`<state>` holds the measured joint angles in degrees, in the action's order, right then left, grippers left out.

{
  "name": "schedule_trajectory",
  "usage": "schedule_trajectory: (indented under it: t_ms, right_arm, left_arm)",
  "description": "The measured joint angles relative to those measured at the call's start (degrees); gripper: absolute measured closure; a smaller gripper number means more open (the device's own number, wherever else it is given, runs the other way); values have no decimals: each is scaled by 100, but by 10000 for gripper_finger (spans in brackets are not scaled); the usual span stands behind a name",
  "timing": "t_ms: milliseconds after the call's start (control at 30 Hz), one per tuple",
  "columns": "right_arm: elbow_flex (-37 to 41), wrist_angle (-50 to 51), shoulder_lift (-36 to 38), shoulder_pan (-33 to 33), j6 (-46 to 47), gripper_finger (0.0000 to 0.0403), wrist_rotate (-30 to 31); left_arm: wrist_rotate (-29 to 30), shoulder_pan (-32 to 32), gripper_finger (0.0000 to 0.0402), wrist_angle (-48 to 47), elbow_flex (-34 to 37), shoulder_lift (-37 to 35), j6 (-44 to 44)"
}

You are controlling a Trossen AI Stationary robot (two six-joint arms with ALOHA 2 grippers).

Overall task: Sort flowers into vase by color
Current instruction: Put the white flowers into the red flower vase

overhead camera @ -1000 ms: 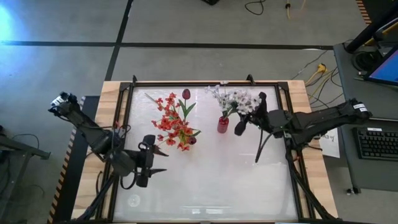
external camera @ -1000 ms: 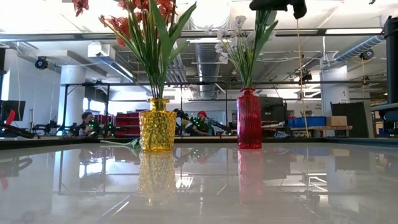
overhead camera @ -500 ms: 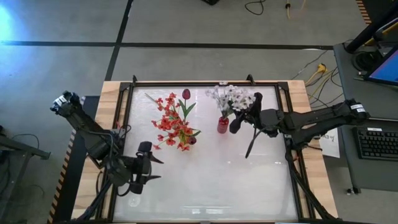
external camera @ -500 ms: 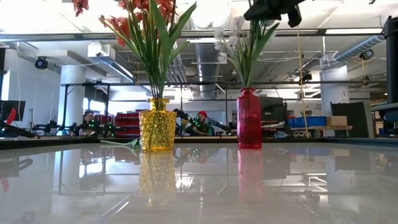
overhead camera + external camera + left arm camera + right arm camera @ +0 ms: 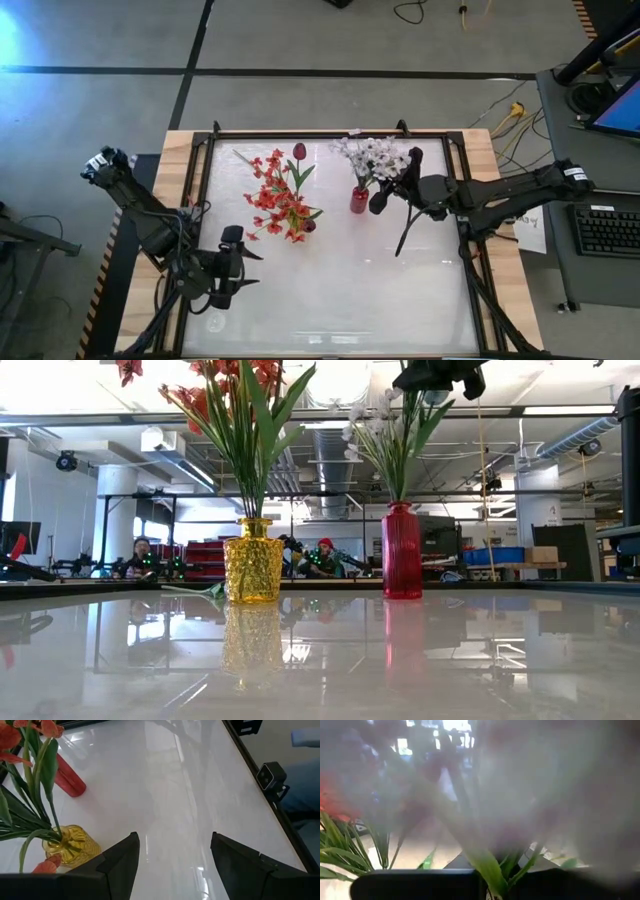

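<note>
Right gripper point(image 5: 380, 200): closed on a green-stemmed flower, held above the tabletop point(image 5: 340, 290) just beside the red vase point(image 5: 358, 200); its stem point(image 5: 405, 228) trails down.
Red vase: holds the white flowers point(image 5: 372, 157).
Yellow vase point(image 5: 252, 561): holds the red-orange flowers point(image 5: 278, 195), left of the red vase.
Left gripper point(image 5: 230, 268): jaws apart, empty, near the tabletop's left front, well apart from both vases.

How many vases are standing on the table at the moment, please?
2. The yellow textured glass vase holding red-orange flowers stands toward the left arm's side of the white table; the red ribbed vase with white flowers stands beside it, toward the right arm.
</note>
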<state>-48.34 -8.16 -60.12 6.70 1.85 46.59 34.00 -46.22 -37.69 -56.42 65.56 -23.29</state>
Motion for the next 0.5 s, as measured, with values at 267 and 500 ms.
schedule_trajectory:
  t_ms: [267, 500]
  right_arm:
    - [-2, -375, 2, 0, -4, 385, -26]
    - [-2, -428, -35, 4, -5, 385, -74]
  left_arm:
    - [0, 2, 171, -47, 0, 0, 2]
    - [7, 2, 171, -53, 0, 0, 2]
